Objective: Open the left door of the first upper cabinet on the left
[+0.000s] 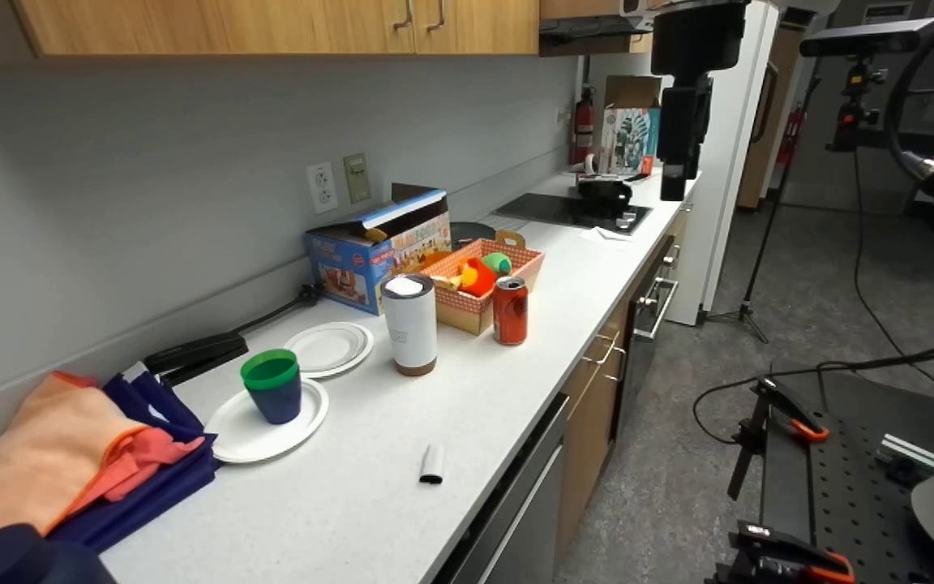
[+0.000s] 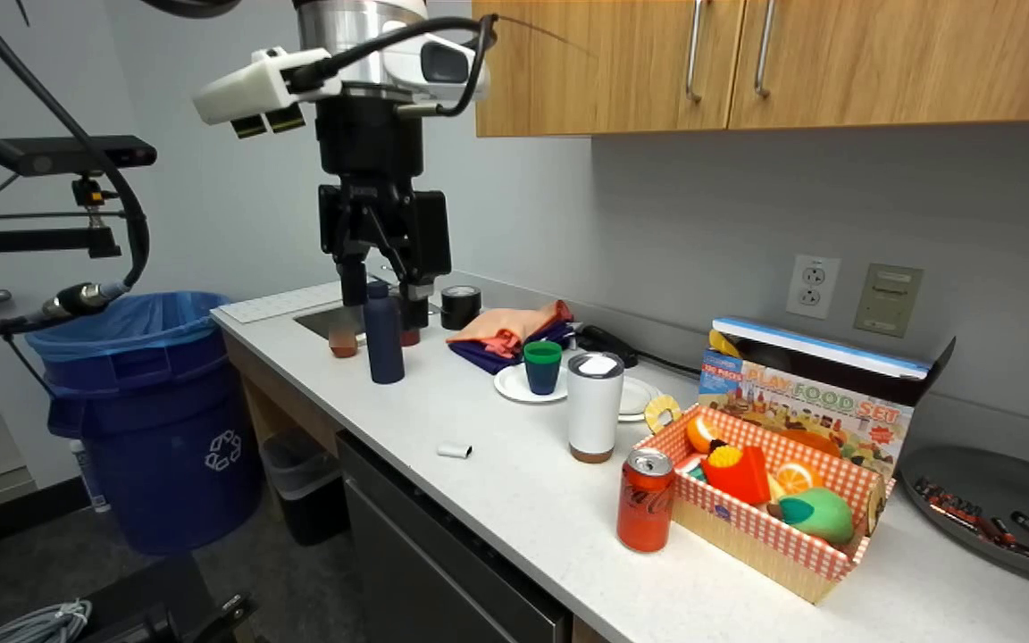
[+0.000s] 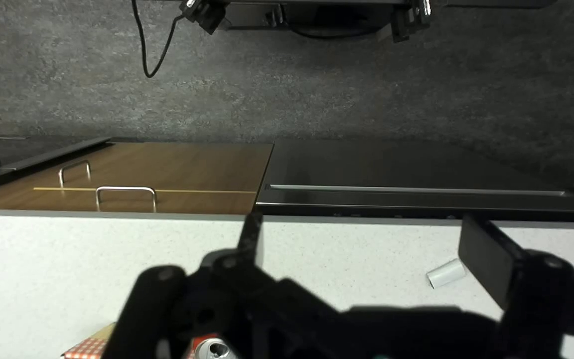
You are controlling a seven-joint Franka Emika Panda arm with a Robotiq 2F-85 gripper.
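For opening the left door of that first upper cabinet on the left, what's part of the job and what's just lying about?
Part of the job: upper cabinet; its left door, shut; that door's silver handle; gripper, open.

Just lying about: red soda can; white tumbler; basket of play food; stacked cups; cloths; dark blue bottle; short white tube.

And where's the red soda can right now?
In an exterior view, the red soda can stands on the counter, right of the white tumbler and by the left end of the checkered basket.
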